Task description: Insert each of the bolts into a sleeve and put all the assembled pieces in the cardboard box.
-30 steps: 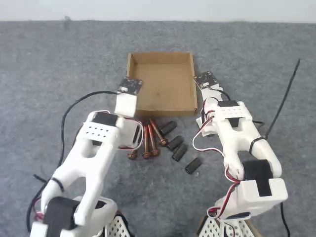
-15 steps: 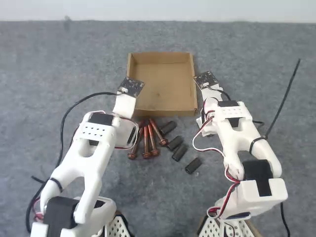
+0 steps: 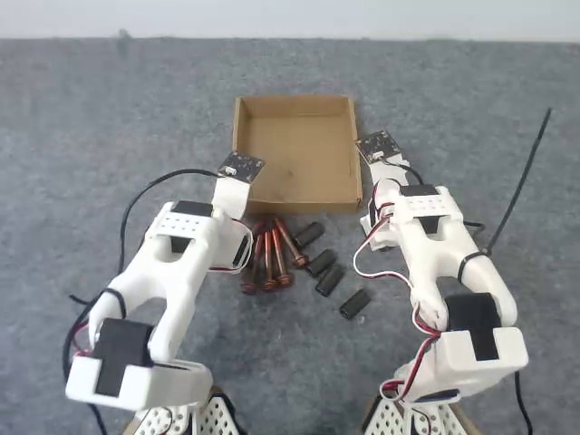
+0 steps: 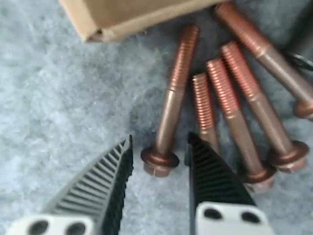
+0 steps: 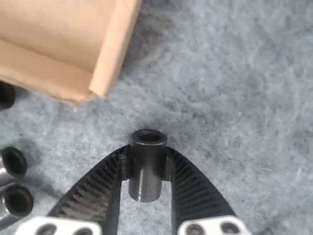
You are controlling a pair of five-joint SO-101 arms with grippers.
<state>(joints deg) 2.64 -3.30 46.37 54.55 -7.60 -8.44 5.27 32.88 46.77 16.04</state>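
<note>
Several copper bolts (image 3: pixel 270 258) lie side by side in front of the cardboard box (image 3: pixel 294 149). My left gripper (image 4: pixel 160 144) is open and low over the carpet, its fingers on either side of the head of the leftmost bolt (image 4: pixel 168 115). Three black sleeves (image 3: pixel 322 265) lie in a row right of the bolts, and a fourth (image 3: pixel 355 303) lies nearer the arms. My right gripper (image 5: pixel 146 159) is shut on another black sleeve (image 5: pixel 145 181), held upright with its bore facing up, just off the box's near right corner (image 5: pixel 105 73).
Grey carpet covers the table. The box (image 4: pixel 122 14) stands with nothing inside, its near wall close behind the bolt tips. Both arms' cables trail over the carpet at the sides. Loose sleeves (image 5: pixel 13 181) lie beside my right gripper.
My left arm has swung in and lowered its gripper over the leftmost bolt. The right arm has kept still with its sleeve.
</note>
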